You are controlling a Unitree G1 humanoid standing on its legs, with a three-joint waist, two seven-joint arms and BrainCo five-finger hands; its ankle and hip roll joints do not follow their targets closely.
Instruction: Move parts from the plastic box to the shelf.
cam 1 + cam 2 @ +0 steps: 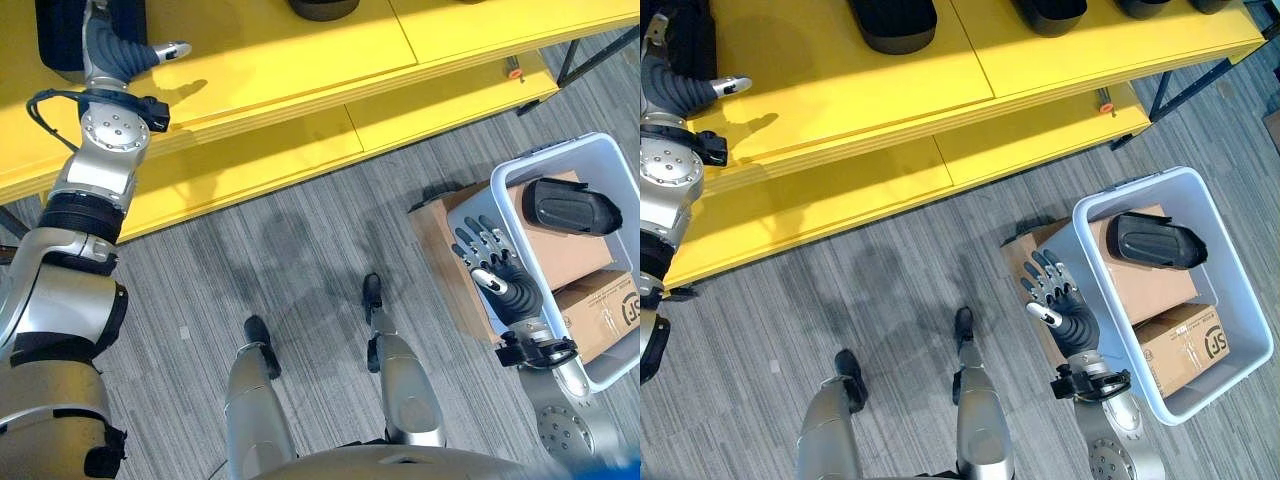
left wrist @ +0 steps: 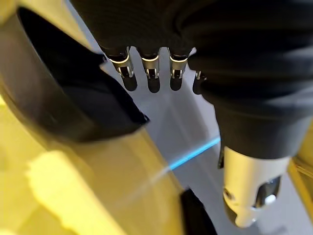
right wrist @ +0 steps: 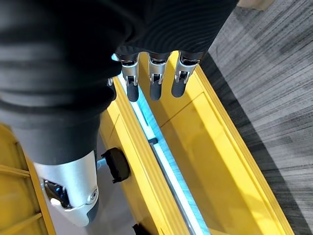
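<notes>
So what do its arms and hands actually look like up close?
Both arms are silver-grey metal segments with round disc joints and black bands. Each wrist wears a dark ribbed cover like a rubber boot. The left hand and right hand have silver fingers with dark tips and a thicker silver thumb. A black cable loops beside the left wrist.

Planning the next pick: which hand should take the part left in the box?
Right. The right hand hangs open beside the plastic box holding the black part; the left hand is up at the shelf.

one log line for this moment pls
left hand: open, on shelf by black part | right hand: open, empty, beside box | box part: unpicked
</notes>
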